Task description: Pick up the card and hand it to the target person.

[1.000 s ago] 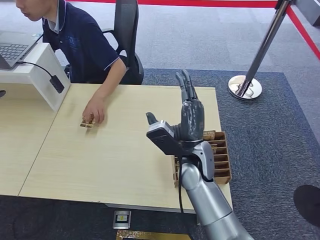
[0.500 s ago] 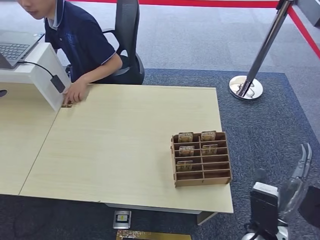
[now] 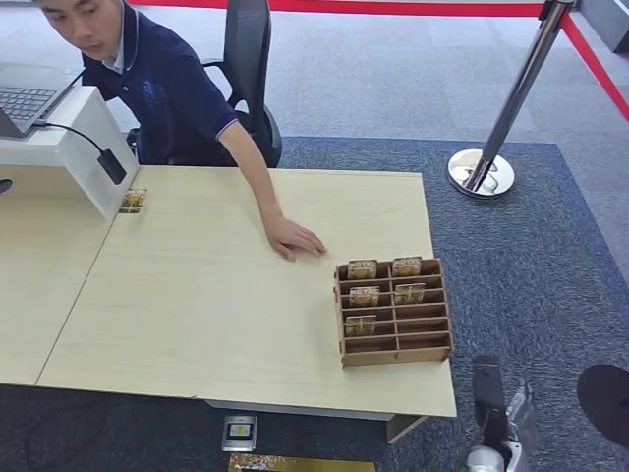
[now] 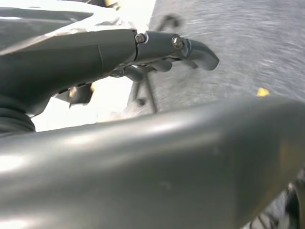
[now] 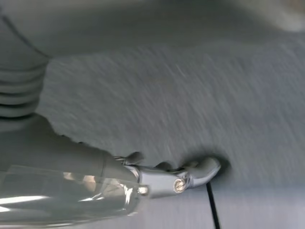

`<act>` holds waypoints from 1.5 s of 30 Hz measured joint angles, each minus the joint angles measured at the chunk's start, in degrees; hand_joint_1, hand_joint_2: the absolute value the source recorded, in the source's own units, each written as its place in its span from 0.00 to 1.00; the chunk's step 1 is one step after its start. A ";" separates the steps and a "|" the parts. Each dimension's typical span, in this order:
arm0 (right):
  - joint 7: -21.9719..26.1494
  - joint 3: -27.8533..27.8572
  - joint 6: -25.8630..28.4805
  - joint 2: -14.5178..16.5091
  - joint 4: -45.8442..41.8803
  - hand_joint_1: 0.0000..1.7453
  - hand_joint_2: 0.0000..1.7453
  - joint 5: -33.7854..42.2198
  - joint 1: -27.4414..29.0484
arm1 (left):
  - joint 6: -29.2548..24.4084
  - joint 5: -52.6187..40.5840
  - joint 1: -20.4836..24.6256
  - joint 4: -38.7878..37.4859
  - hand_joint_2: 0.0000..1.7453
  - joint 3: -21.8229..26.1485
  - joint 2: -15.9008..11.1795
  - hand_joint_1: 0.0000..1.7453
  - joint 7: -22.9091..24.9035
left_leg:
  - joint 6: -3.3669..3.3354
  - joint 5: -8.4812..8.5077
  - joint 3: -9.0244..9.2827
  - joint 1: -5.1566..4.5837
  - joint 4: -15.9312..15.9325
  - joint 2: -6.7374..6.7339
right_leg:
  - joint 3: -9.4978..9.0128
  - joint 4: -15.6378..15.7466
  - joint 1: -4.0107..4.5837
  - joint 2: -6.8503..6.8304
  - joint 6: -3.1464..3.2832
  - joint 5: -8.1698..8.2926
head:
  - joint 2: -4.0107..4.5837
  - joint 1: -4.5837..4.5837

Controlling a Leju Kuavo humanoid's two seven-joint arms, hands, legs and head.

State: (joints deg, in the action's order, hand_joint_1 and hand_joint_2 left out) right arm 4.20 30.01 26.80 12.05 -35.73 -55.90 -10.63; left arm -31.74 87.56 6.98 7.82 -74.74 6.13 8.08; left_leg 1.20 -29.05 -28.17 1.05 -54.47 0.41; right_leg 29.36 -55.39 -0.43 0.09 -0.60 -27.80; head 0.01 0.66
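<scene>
Cards [image 3: 364, 268] upright in the rack [image 3: 395, 346] at the tabletop's near right corner, forward-left of the lowered right hand [image 3: 503, 425], grasp state indeterminable; right arm nearer.

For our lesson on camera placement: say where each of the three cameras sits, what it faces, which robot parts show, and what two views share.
Head view: high on the body, looking down at the table, card rack and seated person; right hand low beside the table.
Left wrist view: behind the left hand, blurred grey carpet beyond.
Right wrist view: behind the right hand, over carpet.
Shared: both wrist views show carpet.
</scene>
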 joint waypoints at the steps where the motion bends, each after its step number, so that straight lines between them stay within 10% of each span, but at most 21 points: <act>1: -4.29 -0.24 -2.51 0.25 3.58 0.00 0.50 -2.23 -1.77 | -2.87 0.00 -0.04 0.00 0.00 2.03 0.68 0.00 0.65 | 0.01 0.00 0.03 0.02 0.01 -0.04 | 0.01 -0.01 0.02 0.03 0.04 0.01 | 0.00 -0.02; 3: -11.43 -0.89 -7.02 0.78 8.70 0.00 0.00 -5.86 -4.80 | -6.87 -0.01 -0.19 -0.14 0.00 5.52 2.04 0.00 2.13 | 0.20 -0.13 0.19 0.17 0.03 -0.49 | -0.01 0.00 0.18 0.47 0.19 0.06 | 0.00 0.03; 10: -23.48 -2.13 -16.56 1.93 15.78 0.00 0.00 -9.98 -9.92 | -8.49 -0.26 0.41 -2.43 0.00 8.57 4.15 0.00 5.85 | 0.69 -1.41 2.45 1.23 0.22 -3.79 | -1.05 0.12 1.15 3.74 1.24 0.17 | -0.01 0.10; 14: -25.39 -2.85 -19.34 2.11 16.92 0.00 0.00 -10.87 -10.77 | -8.52 -0.25 0.71 -3.19 1.00 8.47 4.50 0.00 4.80 | 0.57 -2.07 3.82 1.56 0.49 -3.66 | -2.13 0.15 1.59 4.62 1.95 -0.03 | 0.00 0.10; 27: -20.78 -0.72 -16.73 0.34 19.35 0.00 0.00 -3.86 -8.60 | -1.24 -0.44 1.90 -1.40 1.00 8.08 3.46 0.00 -5.97 | -0.40 -1.33 3.79 1.54 0.80 -2.59 | -2.03 0.12 1.83 4.96 2.62 -0.09 | 0.00 0.06; 34: -20.03 1.89 -15.40 -0.70 21.87 0.00 0.00 -2.96 -1.50 | 1.75 -0.83 0.96 -1.22 1.00 6.30 2.65 0.00 -5.47 | 1.90 -1.68 4.16 1.53 1.32 -1.59 | -2.60 0.04 1.74 3.92 2.33 -0.95 | 0.01 0.02; 45: -20.72 2.54 -14.13 -0.84 24.21 0.00 0.00 -2.82 5.77 | 3.67 -1.77 -0.04 -1.22 1.00 5.23 1.27 0.00 -5.92 | 1.44 -1.52 3.04 0.72 1.25 -0.46 | -1.84 0.04 0.90 2.82 1.88 -1.22 | 0.01 -0.13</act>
State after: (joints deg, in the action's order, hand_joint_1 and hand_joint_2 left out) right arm -16.52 32.54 12.67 11.21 -11.52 -58.72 -4.86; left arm -28.08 85.79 6.94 6.60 -69.51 7.39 2.16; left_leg 2.64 -30.57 -25.13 1.76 -53.22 -0.06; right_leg 27.52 -55.35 0.47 2.91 1.27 -29.02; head 0.02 0.53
